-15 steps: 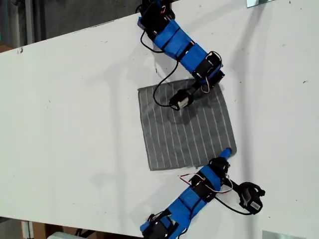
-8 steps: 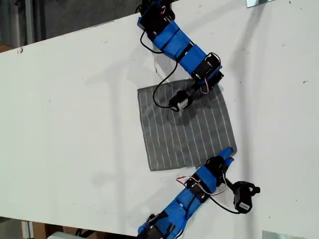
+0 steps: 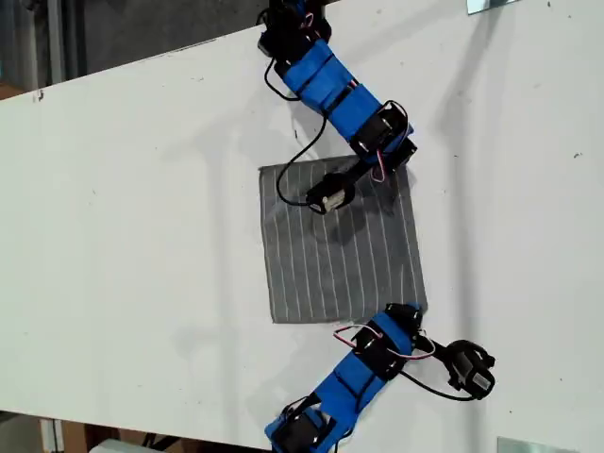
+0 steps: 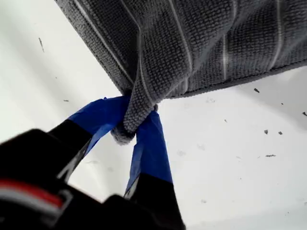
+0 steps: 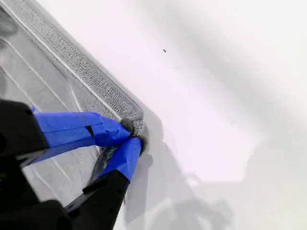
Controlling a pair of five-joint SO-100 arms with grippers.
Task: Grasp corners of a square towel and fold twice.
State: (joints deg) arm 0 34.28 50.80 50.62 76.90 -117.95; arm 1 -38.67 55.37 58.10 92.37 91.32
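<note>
The grey towel (image 3: 340, 247) with thin white stripes lies on the white table (image 3: 142, 236). My first gripper (image 3: 418, 310) belongs to the arm at the exterior view's bottom. It is shut on the towel's lower right corner (image 4: 123, 134), and the blue fingertips (image 4: 149, 143) pinch the bunched tip while the cloth (image 4: 201, 43) rises off the table. My second gripper (image 3: 404, 162), on the arm at the exterior view's top, is shut on the upper right corner (image 5: 136, 125). The towel (image 5: 43, 76) spreads under it. Both left corners (image 3: 265, 171) lie flat and free.
Black cables loop from each arm; the second arm's camera (image 3: 326, 195) hangs over the towel and the first arm's camera (image 3: 469, 368) over bare table. The table's far edge (image 3: 142, 58) runs diagonally past dark floor. Metal pieces sit at the exterior view's right corners (image 3: 486, 5).
Both grippers have shifted toward the exterior view's left, pulling the towel's right edge inward with them. A wrinkle and shadow have formed in the cloth below the second gripper.
</note>
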